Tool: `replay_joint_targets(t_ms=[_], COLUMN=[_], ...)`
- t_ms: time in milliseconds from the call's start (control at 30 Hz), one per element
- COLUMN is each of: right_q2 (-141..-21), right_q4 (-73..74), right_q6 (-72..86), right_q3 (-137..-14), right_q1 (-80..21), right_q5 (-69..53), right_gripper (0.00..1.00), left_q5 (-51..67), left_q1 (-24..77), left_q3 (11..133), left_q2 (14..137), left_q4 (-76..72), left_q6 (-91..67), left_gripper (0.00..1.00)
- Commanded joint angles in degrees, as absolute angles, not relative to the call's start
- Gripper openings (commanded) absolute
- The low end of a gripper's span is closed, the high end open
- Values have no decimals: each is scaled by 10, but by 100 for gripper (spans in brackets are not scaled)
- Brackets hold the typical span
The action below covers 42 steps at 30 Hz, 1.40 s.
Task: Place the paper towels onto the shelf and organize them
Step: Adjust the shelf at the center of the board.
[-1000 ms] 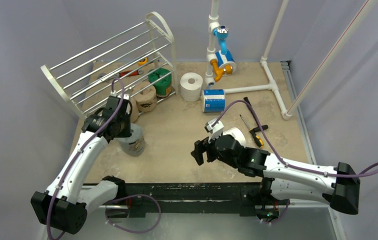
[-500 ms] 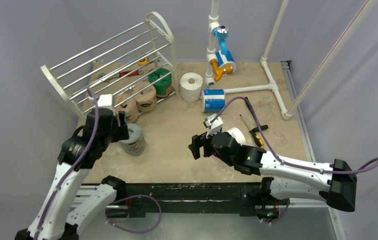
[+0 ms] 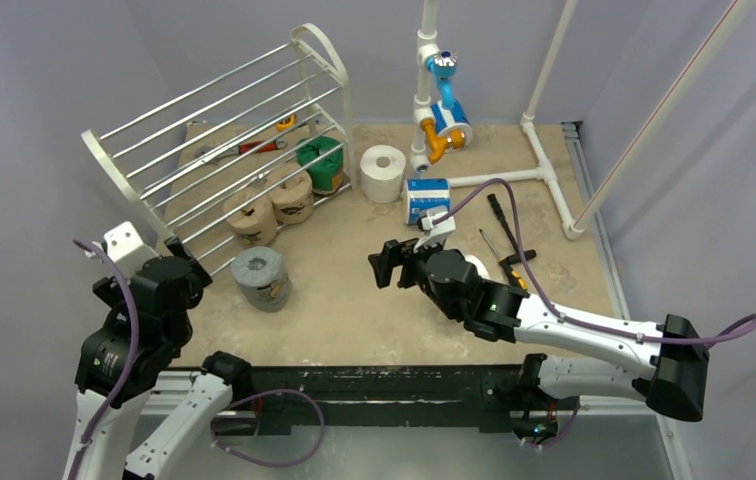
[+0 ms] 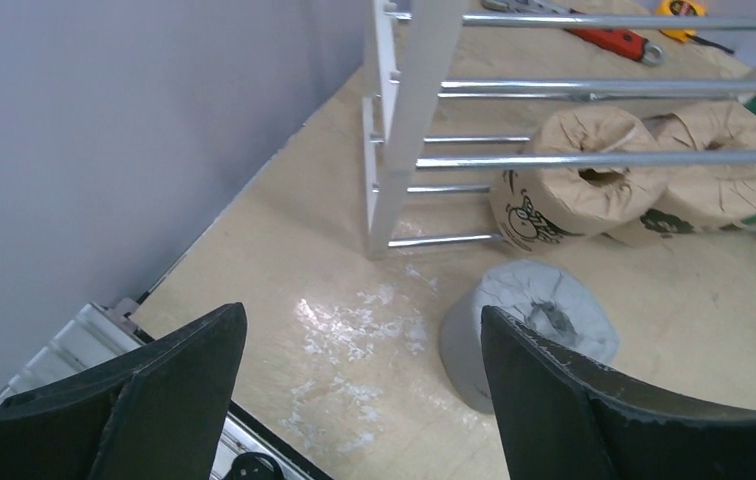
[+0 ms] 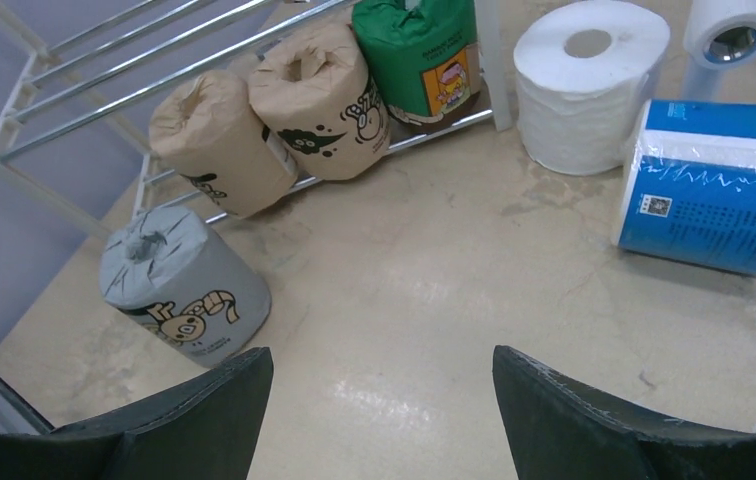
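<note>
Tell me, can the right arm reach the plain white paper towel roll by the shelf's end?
Probably yes. The right gripper is open, and bare table lies between it and the plain white paper towel roll. The blue-and-white wrapped roll lies close beside it, which may crowd one finger.

Plain pale grey walls box in the whole setup, lit pretty evenly. The table is tan board, scuffed with whitish patches, with a white pipe frame at the back right and a black rail along its near edge.
</note>
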<state>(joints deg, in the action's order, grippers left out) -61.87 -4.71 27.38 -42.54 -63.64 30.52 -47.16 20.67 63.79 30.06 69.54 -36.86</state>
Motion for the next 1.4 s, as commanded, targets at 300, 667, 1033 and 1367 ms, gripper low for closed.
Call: replay_joint_targets(t_ms=[300, 667, 1033, 1367], right_q2=[-579, -539, -537, -539], right_q4=[-77, -67, -68, -71], right_q6=[273, 269, 264, 259], right_q3=[-443, -426, -420, -416], right_q1=[-635, -635, -635, -635], right_q5=[320, 322, 324, 329], right_gripper=[82, 82, 82, 82], left_q5=[-512, -381, -318, -296], left_q1=[134, -15, -59, -61], left_q3=[603, 568, 551, 543], left_q2=[363, 412, 461, 471], left_q4=[502, 392, 325, 308], left_q6=[-288, -243, -227, -227], left_gripper=[86, 78, 59, 37])
